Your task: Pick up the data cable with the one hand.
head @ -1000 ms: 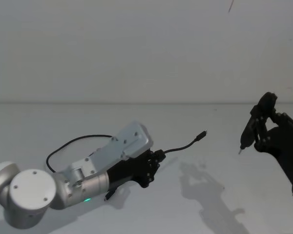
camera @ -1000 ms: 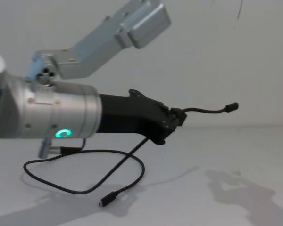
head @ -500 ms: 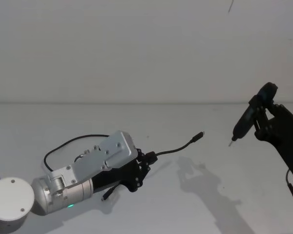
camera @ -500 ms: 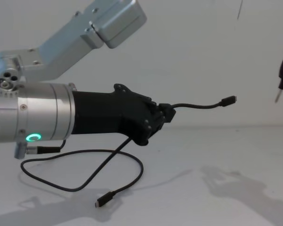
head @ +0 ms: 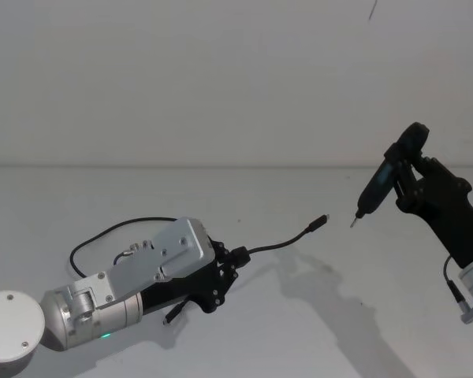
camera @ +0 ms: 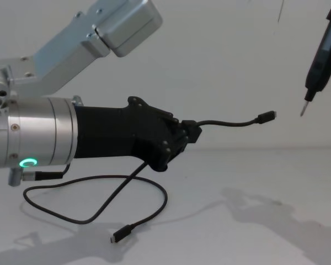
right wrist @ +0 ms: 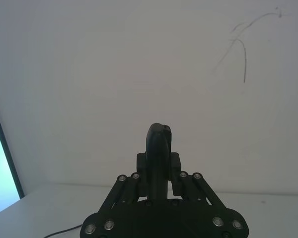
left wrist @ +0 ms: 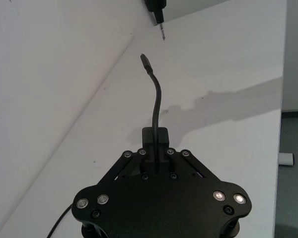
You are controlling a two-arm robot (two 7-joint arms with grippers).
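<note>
My left gripper (head: 238, 256) is shut on the black data cable (head: 288, 240), holding it a little above the white table. From the jaws a short stretch arcs forward to a free plug (head: 322, 220). The rest loops on the table behind the silver arm and ends in a second plug (camera: 119, 235). In the chest view the left gripper (camera: 192, 132) shows from the side, with the cable (camera: 231, 123) reaching right. The left wrist view has the gripper (left wrist: 155, 135) clamped on the cable (left wrist: 157, 99). My right gripper (head: 406, 169) is shut on a black pen-shaped tool (head: 382, 179), tip close to the free plug.
The white table (head: 339, 315) meets a plain white wall behind. The pen tool (camera: 319, 52) hangs at the chest view's upper right. In the right wrist view the right gripper (right wrist: 159, 161) holds the tool (right wrist: 159, 139) facing the wall.
The right gripper has swung the pen tool up and left, toward the cable's free plug. The left arm has drawn back slightly, still holding the cable.
</note>
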